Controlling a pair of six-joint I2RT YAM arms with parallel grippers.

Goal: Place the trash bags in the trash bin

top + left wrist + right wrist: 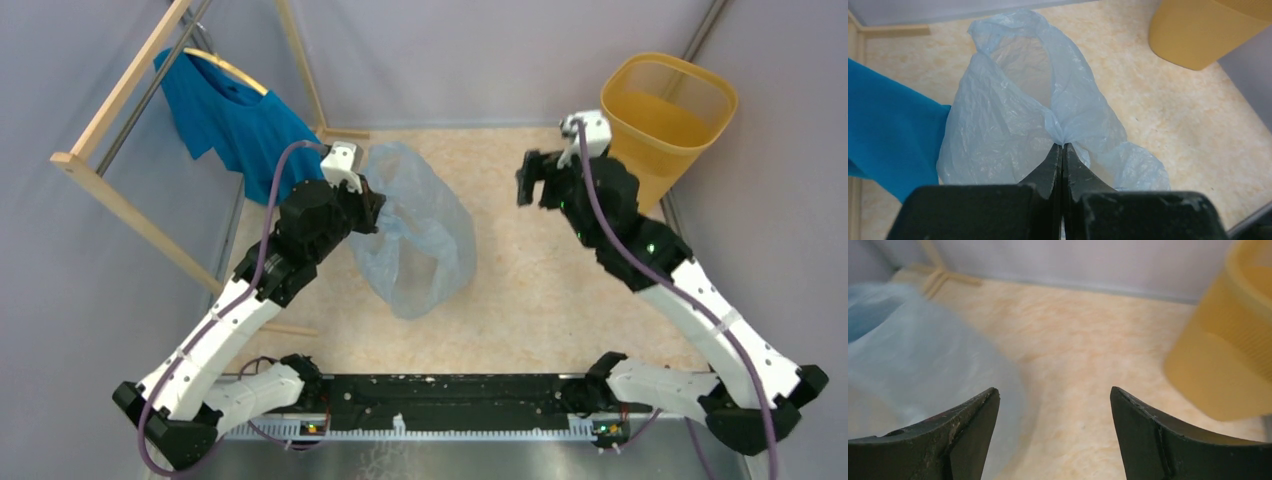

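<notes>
Trash bag (1013,115) in tight-pressed left jaws; right jaws wide apart, empty

The trash bag (425,240) is thin, crinkled translucent film, faintly glossy. The trash bin (665,170) is matt plastic. Far left, the cloth T-shirt (245,125) hangs on a bare-wood rack (75,162).

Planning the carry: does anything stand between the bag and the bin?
Yes: the right gripper, open, sits on the straight line from the bag, held by the left gripper, to the bin.
</notes>
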